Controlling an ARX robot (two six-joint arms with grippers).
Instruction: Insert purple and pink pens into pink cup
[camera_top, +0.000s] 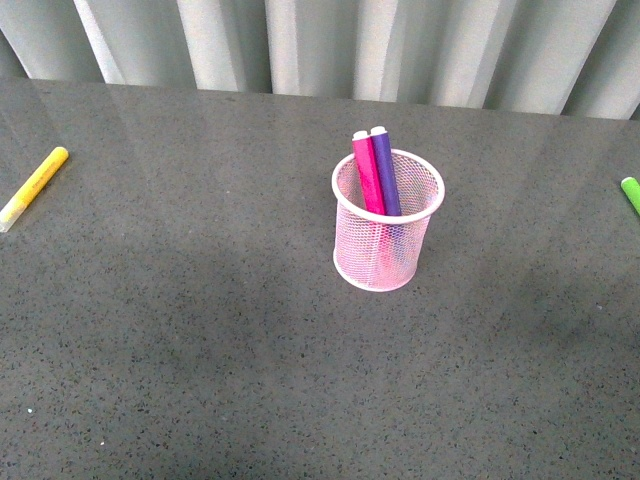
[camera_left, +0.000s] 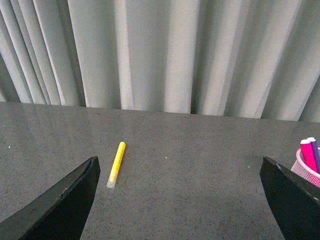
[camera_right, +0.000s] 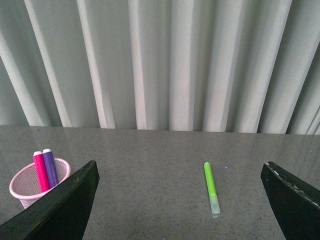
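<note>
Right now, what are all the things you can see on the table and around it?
pink cup: one, light pink wire mesh, standing upright near the middle of the table.
pink pen: one, magenta, standing in the cup, cap end up.
purple pen: one, dark purple, in the cup right beside the pink one.
yellow marker: one, lying flat far to the left.
green marker: one, lying at the far right edge.
table: one, dark grey speckled.
curtain: grey-white pleats behind the table.
left gripper: black jaws wide apart, empty.
right gripper: black jaws wide apart, empty.
</note>
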